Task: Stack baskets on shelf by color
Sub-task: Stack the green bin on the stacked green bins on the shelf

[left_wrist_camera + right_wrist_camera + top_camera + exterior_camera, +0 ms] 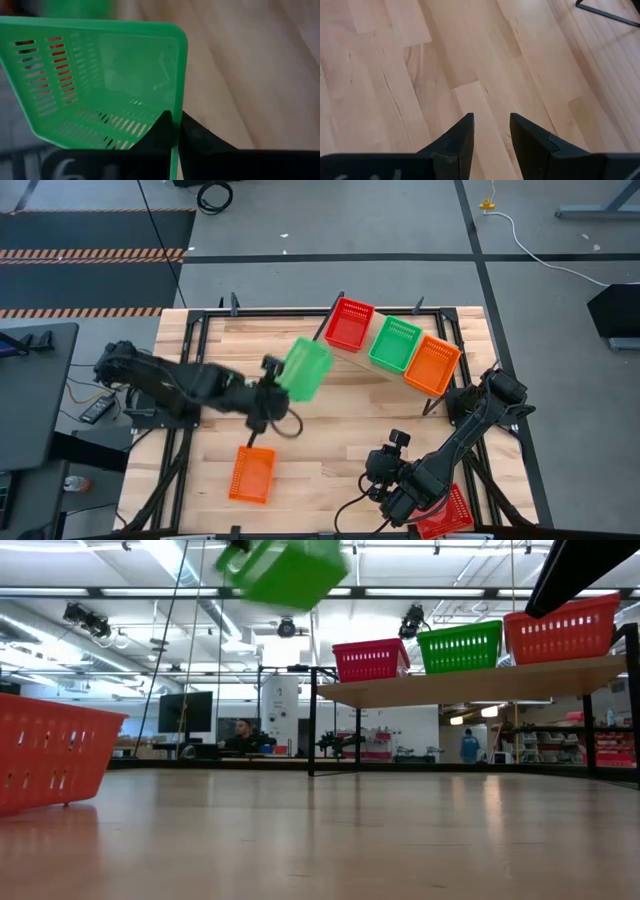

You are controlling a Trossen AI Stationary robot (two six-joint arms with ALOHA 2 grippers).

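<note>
My left gripper is shut on a green mesh basket, carried high over the table's middle, left of the shelf; the low view shows the basket near the ceiling line, tilted. The shelf bears a red basket, a green basket and an orange basket side by side. An orange basket lies on the table near the near edge. A red basket lies by the near right corner. My right gripper is open above bare tabletop, next to that red basket. My left gripper pinches the green basket's side wall at its rim, one finger inside the basket and one outside. The basket is lifted clear of the table and tilted, stretching away from the fingers toward the shelf.
The shelf's black legs stand on the table's far right part. The right arm stretches from the right edge toward the near edge. Bare wood lies between the two arms.
</note>
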